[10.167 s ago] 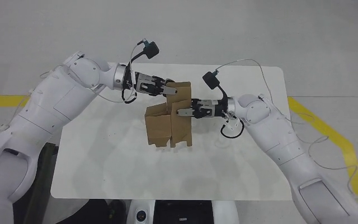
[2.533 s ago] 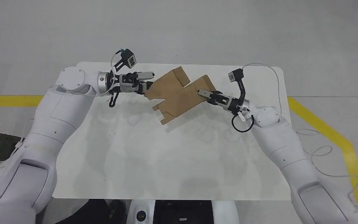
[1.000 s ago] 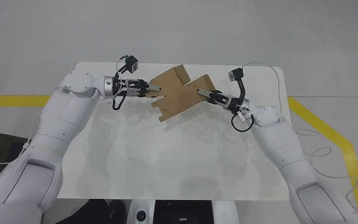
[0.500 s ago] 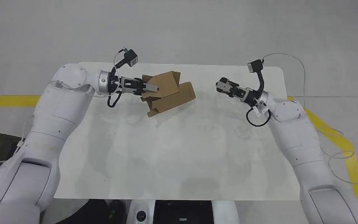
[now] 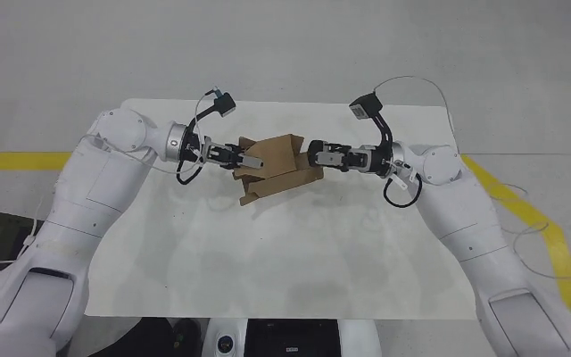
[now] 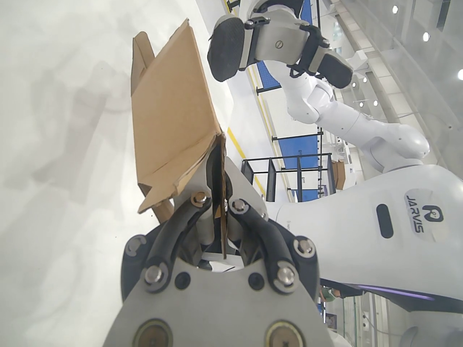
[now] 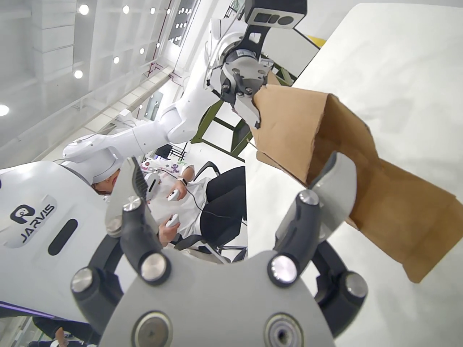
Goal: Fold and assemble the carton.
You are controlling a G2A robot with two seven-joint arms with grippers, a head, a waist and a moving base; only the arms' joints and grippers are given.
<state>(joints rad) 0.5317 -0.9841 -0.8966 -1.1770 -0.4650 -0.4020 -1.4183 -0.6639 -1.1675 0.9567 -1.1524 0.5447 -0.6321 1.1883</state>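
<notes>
- The carton (image 5: 275,159) is found partly erected, toward 12 o'clock of the middle of the table (image 5: 268,268) in the top view. Its lower end is held clear of the surface.
- The left gripper (image 5: 253,163) is placed at the carton's 9 o'clock side. In the left wrist view its fingers (image 6: 238,182) are seen pressed together on the edge of one cardboard panel, so the carton is clamped there.
- The right gripper (image 5: 314,157) is placed at the carton's 3 o'clock end. In the right wrist view its fingers (image 7: 336,176) are seen spread wide apart, with nothing gripped. One finger is seen against the carton's open mouth, but contact cannot be confirmed.
- The carton's long axis is read as running from about 8 o'clock to about 2 o'clock in the top view, roughly along the line between the two grippers.
- From the right gripper the carton lies at 9 o'clock, just beside the fingertips. The coming move is judged to turn on this relation.
- The left arm is engaged as holder. The right arm is free and is judged near enough for a wall or flap at its end to be taken or pressed.
- Assembly is judged to be at an early stage: the flaps are seen loose and no end is closed.
- A risk is noted: a single thin panel is held, so the carton may twist or tear under a push from 3 o'clock.
</notes>
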